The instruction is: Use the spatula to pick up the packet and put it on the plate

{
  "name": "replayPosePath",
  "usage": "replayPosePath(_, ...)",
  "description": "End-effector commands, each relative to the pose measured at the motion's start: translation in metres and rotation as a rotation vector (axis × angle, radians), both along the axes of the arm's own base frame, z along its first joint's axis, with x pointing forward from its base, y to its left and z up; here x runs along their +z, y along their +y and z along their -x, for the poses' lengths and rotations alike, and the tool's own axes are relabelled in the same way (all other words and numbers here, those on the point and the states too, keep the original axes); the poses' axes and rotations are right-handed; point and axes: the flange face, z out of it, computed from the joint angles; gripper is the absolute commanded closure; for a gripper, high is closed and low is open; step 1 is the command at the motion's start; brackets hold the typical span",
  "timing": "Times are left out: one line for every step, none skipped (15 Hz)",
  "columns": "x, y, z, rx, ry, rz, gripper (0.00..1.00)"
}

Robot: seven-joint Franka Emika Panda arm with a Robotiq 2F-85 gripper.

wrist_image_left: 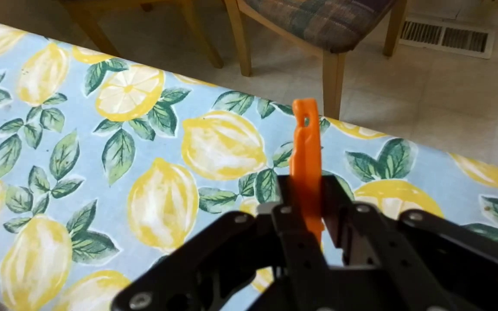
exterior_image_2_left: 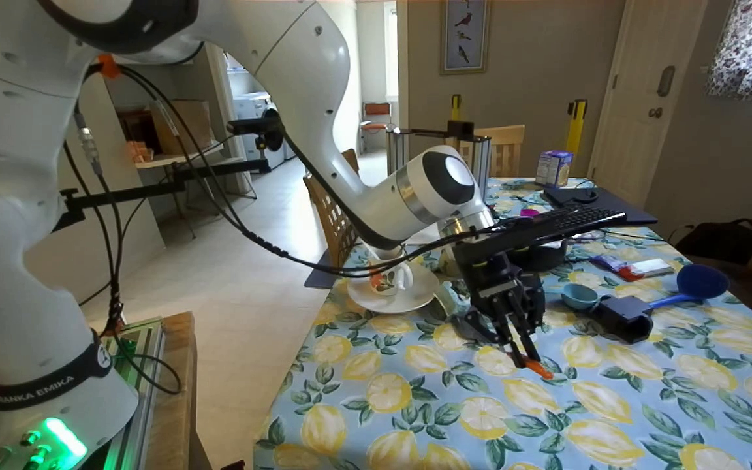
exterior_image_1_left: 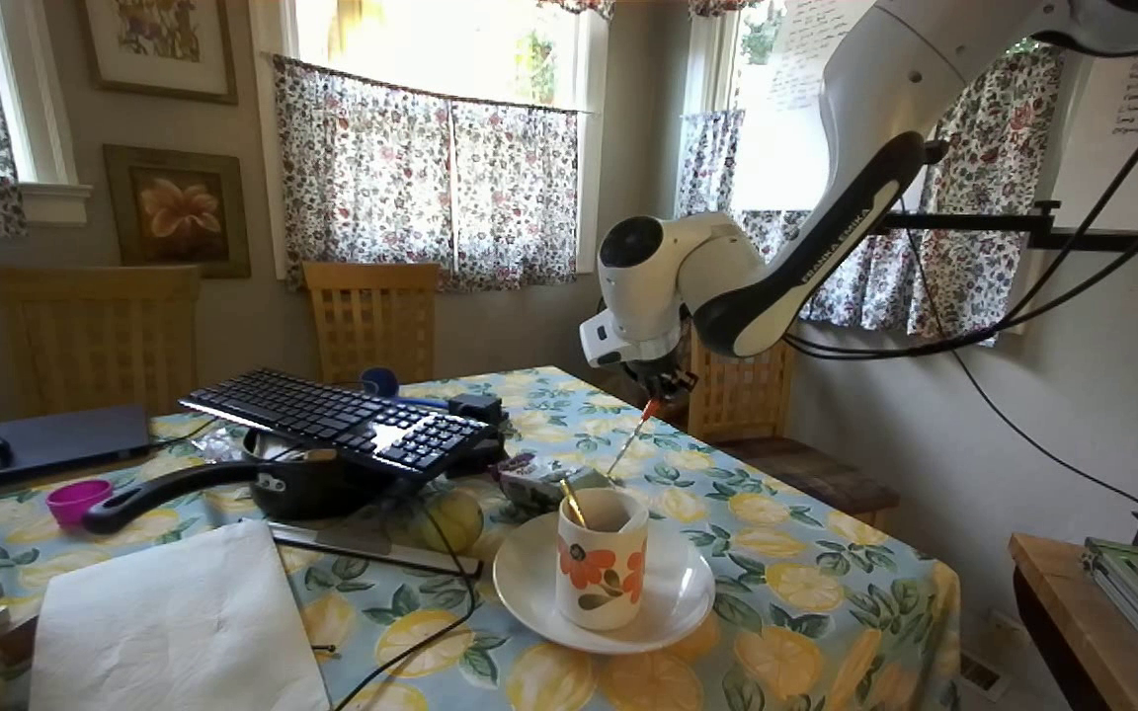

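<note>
Nearest in an exterior view, cup [exterior_image_1_left: 601, 573] stands on plate [exterior_image_1_left: 528, 583], so v. little rm. to land; a bump could tip it. Packet [exterior_image_1_left: 539, 482] lies on worktop [exterior_image_1_left: 776, 592] just beyond; slim spatula [wrist_image_left: 306, 160] may only shove it, or lose it mid-lift. Tool [wrist_image_left: 305, 194] is clamped round spatula's orange handle; may twist w/ load. Spatula's long axis slants: low end twd. packet (contact unclear), handle up at tool.

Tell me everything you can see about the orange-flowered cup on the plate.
The cup stands upright on the white plate. It looks ceramic and straight-sided, white with orange flowers and dark olive leaves. An exterior view shows its handle. A gold-coloured stick slants inside it, poking above the rim; the stick's lower end is hidden.
</note>
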Motion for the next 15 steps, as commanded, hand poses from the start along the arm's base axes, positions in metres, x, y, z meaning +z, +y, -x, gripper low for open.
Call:
replayPosePath(-0.005,0.007,-0.007,-0.005,0.005,0.004,0.95)
replayPosePath(-0.005,0.01,-0.007,-0.012,-0.001,-0.001,0.95)
replayPosePath(-0.004,0.013,-0.007,-0.02,-0.009,-0.001,0.95)
replayPosePath(-0.003,0.016,-0.008,-0.028,-0.02,0.003,0.95)
replayPosePath(-0.003,0.019,-0.008,-0.031,-0.028,0.002,0.95)
replayPosePath(-0.003,0.022,-0.009,-0.038,-0.039,0.007,0.95)
replayPosePath(-0.002,0.026,-0.01,-0.047,-0.052,0.009,0.95)
replayPosePath(-0.003,0.03,-0.011,-0.058,-0.063,0.011,0.95)
replayPosePath(-0.003,0.035,-0.012,-0.068,-0.075,0.014,0.95)
replayPosePath(-0.004,0.039,-0.013,-0.067,-0.073,0.016,0.95)
replayPosePath(-0.004,0.044,-0.014,-0.067,-0.075,0.018,0.95)
replayPosePath(-0.005,0.048,-0.015,-0.063,-0.079,0.023,0.95)
replayPosePath(-0.005,0.052,-0.016,-0.058,-0.079,0.021,0.95)
replayPosePath(-0.006,0.056,-0.016,-0.054,-0.082,0.022,0.95)
replayPosePath(-0.006,0.06,-0.017,-0.049,-0.086,0.02,0.95)
